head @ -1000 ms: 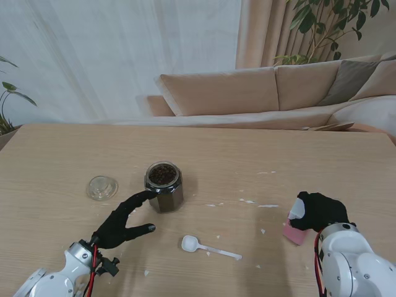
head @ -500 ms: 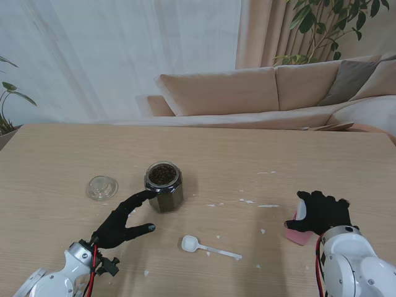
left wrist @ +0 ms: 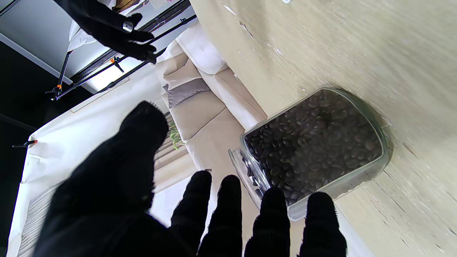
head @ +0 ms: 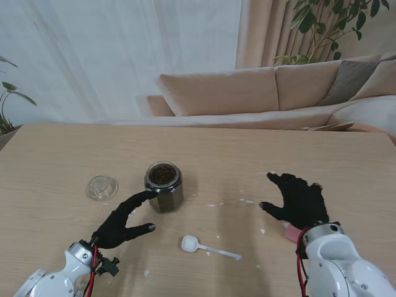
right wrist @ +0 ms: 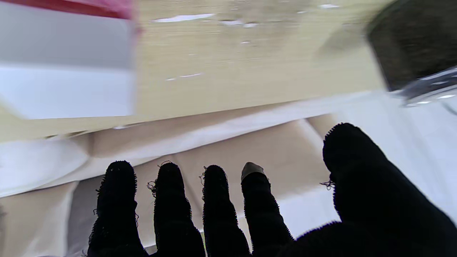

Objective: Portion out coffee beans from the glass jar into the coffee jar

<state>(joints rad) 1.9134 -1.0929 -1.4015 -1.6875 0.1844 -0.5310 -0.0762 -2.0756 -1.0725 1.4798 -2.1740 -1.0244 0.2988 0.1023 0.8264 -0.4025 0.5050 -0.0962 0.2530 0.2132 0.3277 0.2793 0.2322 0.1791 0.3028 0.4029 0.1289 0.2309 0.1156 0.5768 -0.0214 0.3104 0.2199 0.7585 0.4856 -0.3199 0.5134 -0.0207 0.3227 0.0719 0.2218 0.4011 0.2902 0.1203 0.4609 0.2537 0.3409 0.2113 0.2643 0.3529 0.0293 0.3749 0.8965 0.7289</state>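
Observation:
The open glass jar (head: 164,185) full of dark coffee beans stands upright left of the table's middle; the left wrist view shows the same jar (left wrist: 314,150) close to my fingertips. My left hand (head: 124,223) is open just nearer to me than the jar, its forefinger reaching the jar's side. My right hand (head: 297,201) is open with fingers spread, hovering over a pink and white container (head: 289,230) that it mostly hides. In the right wrist view that container (right wrist: 68,60) sits apart from my fingers (right wrist: 214,207), blurred.
The jar's clear lid (head: 102,187) lies flat to the left of the jar. A white plastic spoon (head: 207,247) rests between my hands, bowl pointing left. White flecks dot the wooden table (head: 247,154). A sofa stands beyond the far edge.
My right hand has opened and moved left and farther from me, away from the pink and white container. My left hand and the glass jar have stayed put.

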